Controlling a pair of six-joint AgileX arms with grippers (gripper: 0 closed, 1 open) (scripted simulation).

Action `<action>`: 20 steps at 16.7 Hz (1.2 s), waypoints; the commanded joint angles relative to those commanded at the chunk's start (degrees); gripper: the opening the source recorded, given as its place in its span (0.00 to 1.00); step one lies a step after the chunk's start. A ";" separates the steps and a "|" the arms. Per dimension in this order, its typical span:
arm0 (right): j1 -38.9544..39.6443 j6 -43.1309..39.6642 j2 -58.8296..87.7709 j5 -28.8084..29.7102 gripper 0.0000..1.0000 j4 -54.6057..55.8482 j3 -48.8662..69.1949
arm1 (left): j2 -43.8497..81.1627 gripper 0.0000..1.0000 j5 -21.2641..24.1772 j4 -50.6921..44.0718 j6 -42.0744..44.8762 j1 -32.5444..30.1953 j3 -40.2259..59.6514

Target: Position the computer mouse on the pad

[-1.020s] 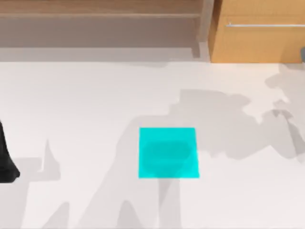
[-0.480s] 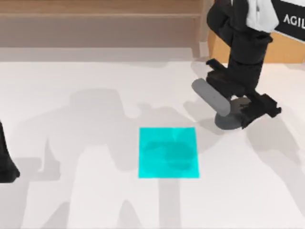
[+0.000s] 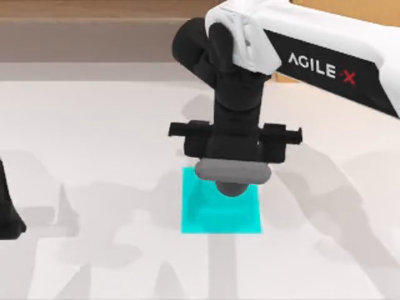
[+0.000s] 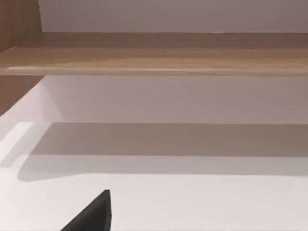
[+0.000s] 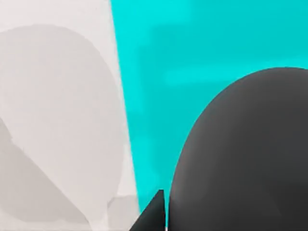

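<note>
The grey computer mouse [image 3: 232, 174] hangs over the far edge of the cyan pad [image 3: 219, 215], held lengthwise in my right gripper [image 3: 232, 164], which is shut on it. In the right wrist view the mouse's dark rounded body [image 5: 245, 154] looms large above the cyan pad [image 5: 192, 48], beside one black fingertip [image 5: 153, 211]. My left arm [image 3: 7, 209] is parked at the table's left edge, and a black fingertip [image 4: 94, 214] of it shows in the left wrist view.
A wooden shelf [image 3: 94, 25] runs along the back of the white table [image 3: 94, 144], with a wooden cabinet at the back right behind my right arm. Open tabletop lies on all sides of the pad.
My right arm has swept in from the back right with the mouse, moving left and forward until it hangs over the pad's far edge. The left arm has not moved.
</note>
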 joint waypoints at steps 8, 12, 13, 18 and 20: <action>1.72 -3.65 -0.09 0.20 0.00 0.24 0.54 | 0.00 1.00 0.00 0.00 0.00 0.00 0.00; 1.63 -3.54 0.05 0.24 0.00 1.24 -0.24 | 0.00 1.00 0.00 0.00 0.00 0.00 0.00; 1.64 -3.53 0.15 0.26 0.00 1.76 -0.67 | 0.00 1.00 0.00 0.00 0.00 0.00 0.00; 1.82 -3.57 0.59 0.23 0.00 4.82 -3.26 | 0.00 1.00 0.00 0.00 0.00 0.00 0.00; 1.86 -3.60 0.55 0.17 0.00 6.13 -4.14 | 0.00 1.00 0.00 0.00 0.00 0.00 0.00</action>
